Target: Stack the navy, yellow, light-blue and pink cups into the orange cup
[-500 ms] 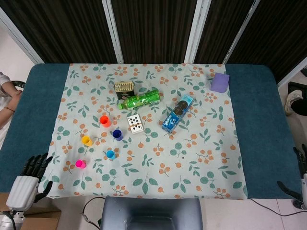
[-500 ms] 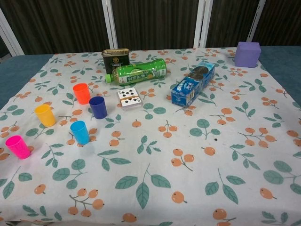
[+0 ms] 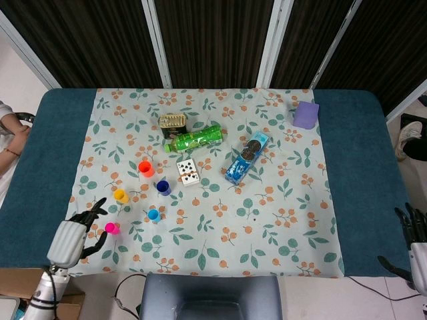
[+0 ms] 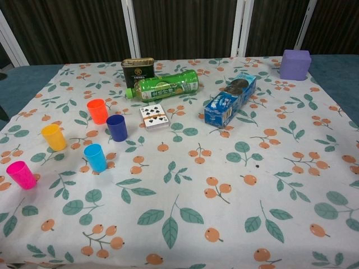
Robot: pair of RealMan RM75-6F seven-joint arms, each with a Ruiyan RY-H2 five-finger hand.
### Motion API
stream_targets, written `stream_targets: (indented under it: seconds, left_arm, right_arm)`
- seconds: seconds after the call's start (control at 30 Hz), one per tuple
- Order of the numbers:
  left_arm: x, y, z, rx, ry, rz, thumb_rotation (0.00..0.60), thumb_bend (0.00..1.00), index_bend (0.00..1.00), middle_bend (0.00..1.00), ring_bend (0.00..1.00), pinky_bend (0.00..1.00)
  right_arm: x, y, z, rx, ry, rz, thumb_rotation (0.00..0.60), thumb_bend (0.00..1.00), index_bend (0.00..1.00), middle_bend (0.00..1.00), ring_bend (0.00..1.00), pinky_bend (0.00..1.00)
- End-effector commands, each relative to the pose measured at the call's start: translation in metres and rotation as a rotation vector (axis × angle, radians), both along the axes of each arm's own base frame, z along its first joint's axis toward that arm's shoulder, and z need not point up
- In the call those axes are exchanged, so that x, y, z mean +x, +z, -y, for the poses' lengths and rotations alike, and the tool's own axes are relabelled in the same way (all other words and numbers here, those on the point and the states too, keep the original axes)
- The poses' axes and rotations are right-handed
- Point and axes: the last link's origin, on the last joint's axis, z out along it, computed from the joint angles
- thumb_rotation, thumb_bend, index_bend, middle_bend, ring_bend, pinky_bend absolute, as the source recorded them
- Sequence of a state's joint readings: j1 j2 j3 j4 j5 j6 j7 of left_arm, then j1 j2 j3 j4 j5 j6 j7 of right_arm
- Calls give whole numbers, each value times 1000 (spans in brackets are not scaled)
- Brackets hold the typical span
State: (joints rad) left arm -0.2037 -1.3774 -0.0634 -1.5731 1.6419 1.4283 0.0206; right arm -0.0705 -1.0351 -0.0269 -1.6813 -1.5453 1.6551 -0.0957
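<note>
Five small cups stand upright and apart at the left of the floral cloth: orange cup (image 3: 145, 168) (image 4: 97, 111), navy cup (image 3: 163, 187) (image 4: 116, 127), yellow cup (image 3: 121, 195) (image 4: 54, 137), light-blue cup (image 3: 153, 215) (image 4: 95, 157) and pink cup (image 3: 111, 228) (image 4: 21, 174). My left hand (image 3: 75, 237) hovers open just left of the pink cup, holding nothing. My right hand (image 3: 417, 240) shows at the far right edge of the head view, off the table, fingers spread and empty. Only my left hand's fingertips appear in the chest view, at the left edge.
Behind the cups lie a dark tin (image 3: 172, 122), a green bottle (image 3: 195, 139) on its side and a deck of cards (image 3: 188, 171). A blue cookie pack (image 3: 246, 157) lies mid-table. A purple box (image 3: 305, 115) sits far right. A chair back (image 3: 211, 297) is at the front edge.
My left hand has moved up and to the right, from beyond the table's corner to beside the pink cup. My right hand has shifted slightly. The cups have not moved.
</note>
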Motion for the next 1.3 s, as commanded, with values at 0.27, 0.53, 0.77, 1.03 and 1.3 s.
stream_targets:
  seconds: [0.27,0.53,0.77,1.03,1.3]
  left_arm:
    - [86,-64,-110,-135,110,23,600,387,173,1000,1000,1000]
    - [101,-92,-143,-132,196,-28,600,373,279,1000,1000,1000]
    - [97,-106,-147,-145,219,-89,600,359,288,1000,1000,1000]
    - [94,-115,-146,-153,224,-120,600,363,292,1000,1000,1000]
    - [86,-119,-153,-136,244,-147,600,359,471,1000,1000,1000]
  right_arm:
    - [-4,1,7,22,-27,17,600,215,0,0,0,0]
    - [-5,4,6,16,-34,20,600,215,0,0,0,0]
    - [-5,6,5,9,-31,29,600,215,0,0,0,0]
    - [-5,7,3,14,-27,34,600,215,0,0,0,0]
    - [-5,8,1,21,-23,39,600,215,0,0,0,0]
